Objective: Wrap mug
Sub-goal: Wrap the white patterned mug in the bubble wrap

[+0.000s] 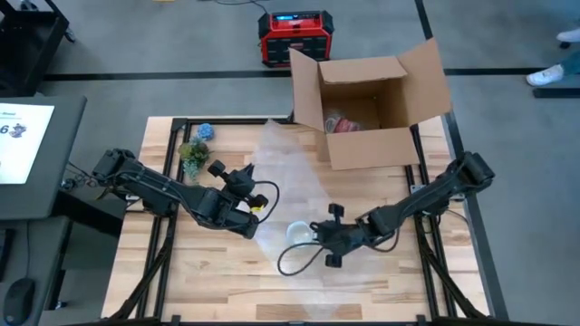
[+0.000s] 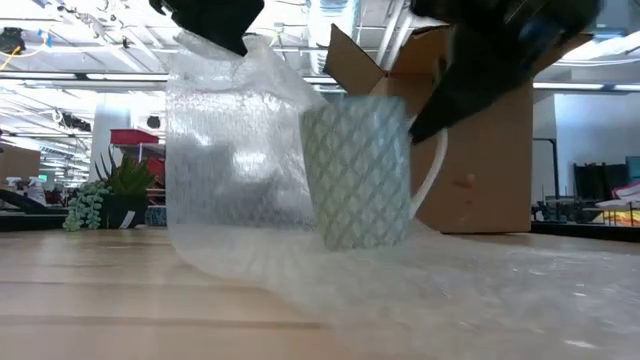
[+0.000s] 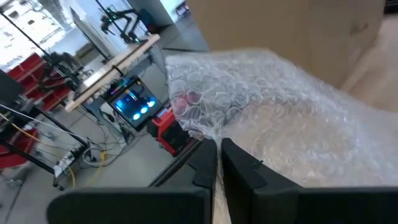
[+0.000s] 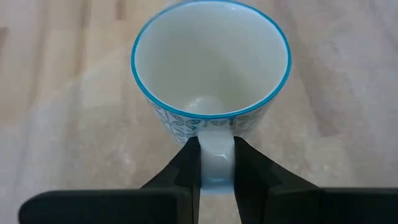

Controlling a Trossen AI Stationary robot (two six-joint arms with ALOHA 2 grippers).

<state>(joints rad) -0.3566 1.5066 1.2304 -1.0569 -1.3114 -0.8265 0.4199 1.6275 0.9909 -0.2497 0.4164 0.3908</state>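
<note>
The table (image 1: 181,272), pale wooden planks in a black frame, fills the middle of the high view. A brown cardboard box (image 1: 367,100) stands open at its upper right edge, presumably waiting to receive the wrapped piece.

A sheet of clear bubble wrap (image 1: 290,177) is laid from the upper centre of the high view down to the lower centre. It appears to have been spread under the mug so that it can be folded around it. In the low view, its left-hand part is raised into a standing flap just beside the mug, while the rest lies flat towards the lower right.

That flap is held up by the left gripper (image 3: 216,163), seen left of centre in the high view. Its fingers are pressed together on the edge of the sheet, a hold that would let the sheet be drawn over the mug.

The mug (image 1: 299,234) stands upright on the sheet at the lower centre of the high view. It is steadied by the right gripper (image 4: 216,167), whose fingers are pinched on the handle, probably so that it cannot tip or slide as the sheet is pulled.

The mug is white inside, with a blue rim and a pale blue-green lattice pattern outside. Its handle is plain white.

A small potted plant (image 1: 192,156) stands at the upper left of the table, well apart from the work.
</note>
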